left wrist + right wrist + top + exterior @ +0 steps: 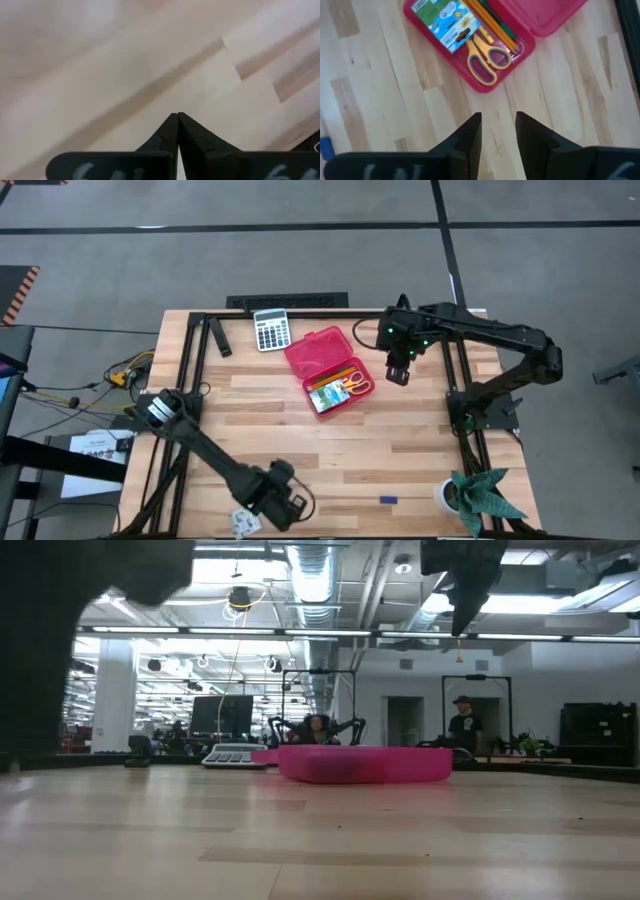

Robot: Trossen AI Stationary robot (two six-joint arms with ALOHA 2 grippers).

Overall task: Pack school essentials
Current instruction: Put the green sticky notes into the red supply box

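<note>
Scissors in red case; right gripper parted, left gripper closed empty

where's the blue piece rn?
High view: the blue piece lies loose on the table near its front edge, right of the left pincer, well outside the red case.

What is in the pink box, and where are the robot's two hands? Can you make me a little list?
box: red case, lid open, mid-table
inside: scissors, pencils, printed packet
still outside: blue piece and another packet, near front edge
left gripper: fingers shut, empty, low over the wood at the front edge
right gripper: fingers open, empty, hanging beside the case
calculator: behind the case
</note>
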